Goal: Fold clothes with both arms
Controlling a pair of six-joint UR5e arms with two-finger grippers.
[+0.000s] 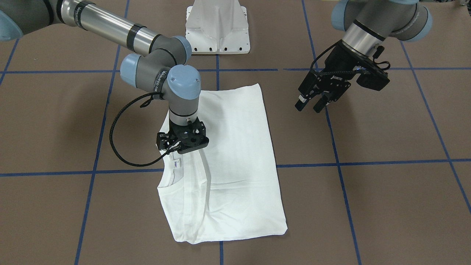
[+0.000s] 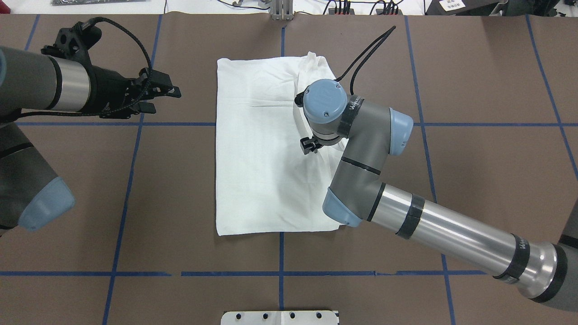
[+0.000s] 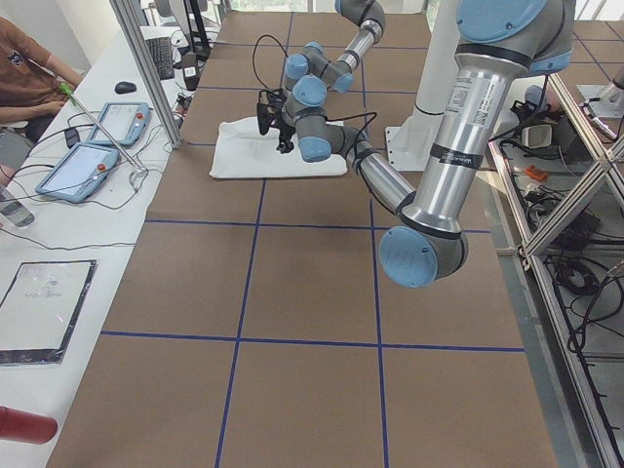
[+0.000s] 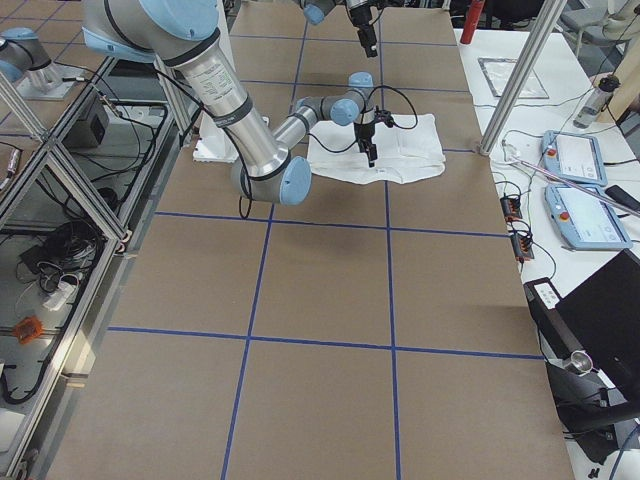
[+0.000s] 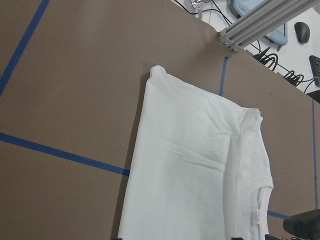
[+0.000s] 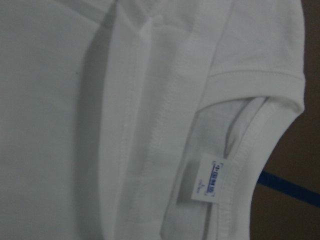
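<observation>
Brown paper covers the table [image 1: 386, 129], marked into squares by blue tape, and a white shirt [image 1: 235, 147] lies flat in the middle of it, folded into a long rectangle. Its collar [image 1: 173, 184] is midway along one long side, and the small label [image 1: 177, 163] shows inside the neck.

The right arm [image 1: 106, 24] reaches in over the table and bends sharply at the elbow, with its wrist turned straight down. The right gripper [image 1: 182, 143] hangs low over the shirt's edge, just beside the label. From where I stand the wrist hides the fingers; they are spread, but I cannot tell whether they touch the cloth.

The left arm [image 1: 379, 22] is held off to the side, well apart from the shirt. The left gripper [image 1: 310, 106] tilts down toward the bare table, raised above it, fingers parted and holding nothing.
</observation>
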